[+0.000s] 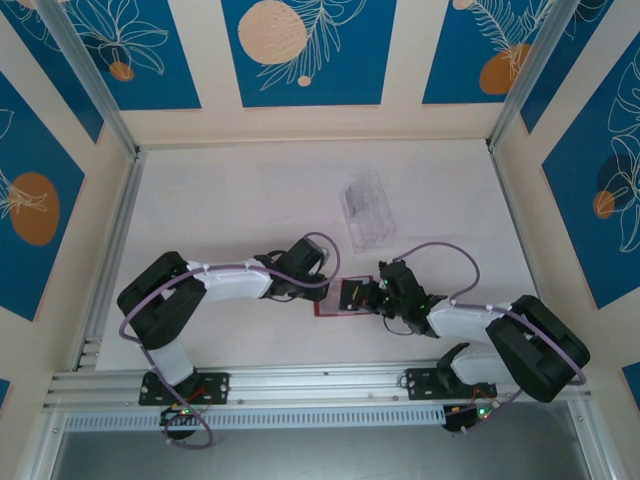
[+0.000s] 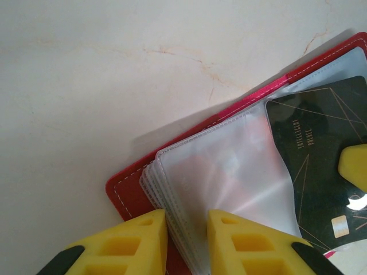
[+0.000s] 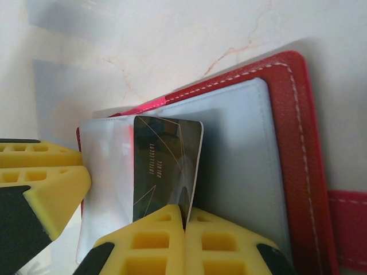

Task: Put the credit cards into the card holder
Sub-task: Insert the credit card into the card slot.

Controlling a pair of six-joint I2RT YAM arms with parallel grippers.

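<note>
One black card (image 3: 163, 166) is in sight, dark with thin gold lines and small print. The right jaws are clenched on its near edge, the two yellow fingers (image 3: 149, 246) pressed together with the card pinched between them. The card stands over the open card holder (image 3: 298, 143), against the pale grey inside, beside a clear sleeve. I cannot tell whether its far edge has entered a sleeve. In the left wrist view the same card (image 2: 321, 154) lies on the right half of the holder, with one yellow fingertip of the right arm (image 2: 355, 166) resting against it.

There is one card holder (image 2: 132, 189), red with white stitching. It lies open and flat on the surface (image 1: 230, 200), near the front edge and between the two arms. Its stack of clear sleeves (image 2: 229, 172) is fanned up; there are several, too closely layered to count. The left jaws are grasping the holder at its near corner. One finger (image 2: 143, 243) sits outside the sleeve stack and the other (image 2: 241, 240) on top of it, so the sleeve edges and red cover are caught between them. A red strap (image 3: 350, 229) sticks out from the holder's right side.

From above, the holder (image 1: 332, 308) and card (image 1: 352, 293) sit where the two wrists meet. One clear plastic tray (image 1: 365, 212) rests farther back on the surface, well apart from them.
</note>
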